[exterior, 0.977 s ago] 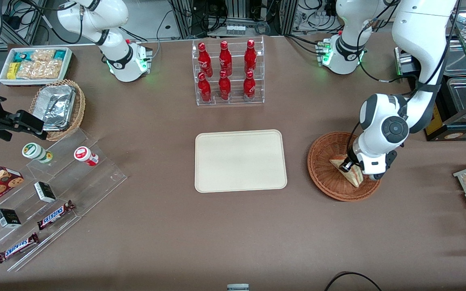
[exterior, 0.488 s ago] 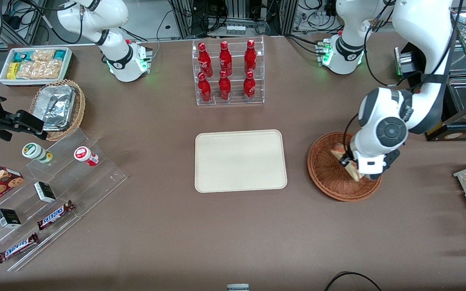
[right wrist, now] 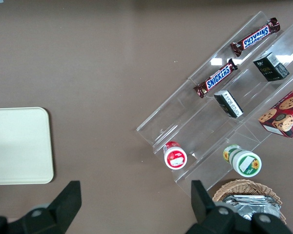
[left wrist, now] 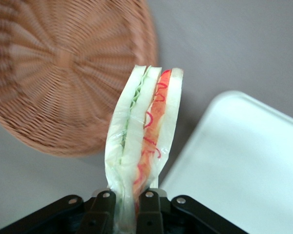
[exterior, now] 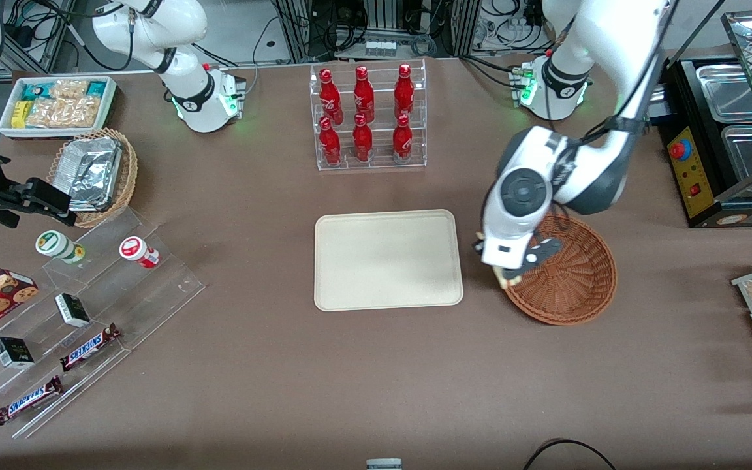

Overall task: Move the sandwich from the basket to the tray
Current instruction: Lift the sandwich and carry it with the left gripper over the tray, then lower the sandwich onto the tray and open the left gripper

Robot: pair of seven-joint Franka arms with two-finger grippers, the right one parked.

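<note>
In the front view, the left arm's claw (exterior: 505, 269) hangs above the gap between the cream tray (exterior: 388, 259) and the reddish-brown wicker basket (exterior: 568, 274), over the basket's rim nearest the tray. Only a pale corner of the sandwich (exterior: 502, 279) peeks out beneath the wrist housing, so the grip itself is hidden here. The basket's woven bowl holds nothing visible, and the tray lies flat on the brown desk (exterior: 363, 365), nearer the camera than the clear rack of red bottles (exterior: 366, 117). In the left wrist view, the claw (left wrist: 123, 207) is closed tight on the sandwich (left wrist: 144, 131), the two black fingers (left wrist: 101, 209) pinching its narrow end so the wedge stands away from them, white bread outside with green and red filling showing along the edge. The sandwich is lifted clear of both the basket (left wrist: 63, 78) and the tray (left wrist: 244, 165), with bare desk between them. In the right wrist view, one end of the tray (right wrist: 19, 146) lies on the desk, well apart from the clear stepped stand (right wrist: 224, 112) carrying Snickers bars (right wrist: 219, 78).
</note>
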